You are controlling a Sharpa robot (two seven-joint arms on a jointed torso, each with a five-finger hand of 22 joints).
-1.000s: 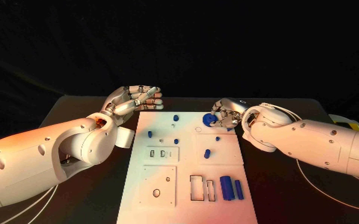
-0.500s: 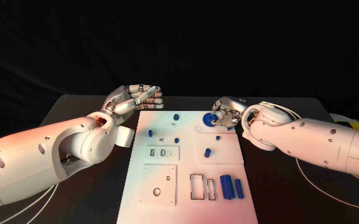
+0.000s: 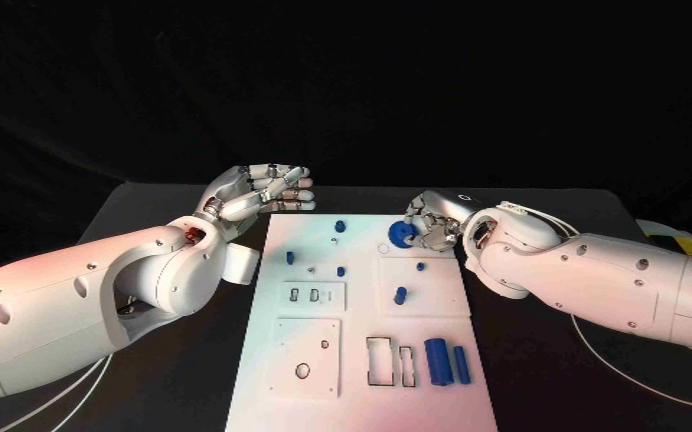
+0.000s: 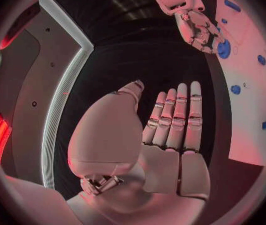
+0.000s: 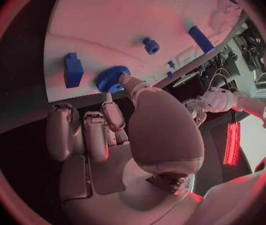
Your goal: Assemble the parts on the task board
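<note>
The white task board (image 3: 361, 332) lies in the middle of the black table. My right hand (image 3: 436, 218) is over its far right corner and pinches a blue ridged round part (image 3: 401, 233), close above a round outline on the board. The thumb tip touches this round part (image 5: 112, 79) in the right wrist view, with the board's edge just behind it. The same round part (image 4: 224, 48) hangs under my right hand (image 4: 194, 22) in the left wrist view. My left hand (image 3: 265, 191) hovers by the board's far left corner, empty, with its fingers (image 4: 177, 115) stretched out.
Several small blue pegs (image 3: 339, 225) stand on the board's far half. Two long blue bars (image 3: 447, 363) lie at its near right beside rectangular slots (image 3: 378, 362). Two inset plates (image 3: 307, 356) occupy the near left. A yellow object (image 3: 666, 240) sits at the table's right edge.
My right hand has closed slightly more on the blue round part. The left hand has stayed where it was.
</note>
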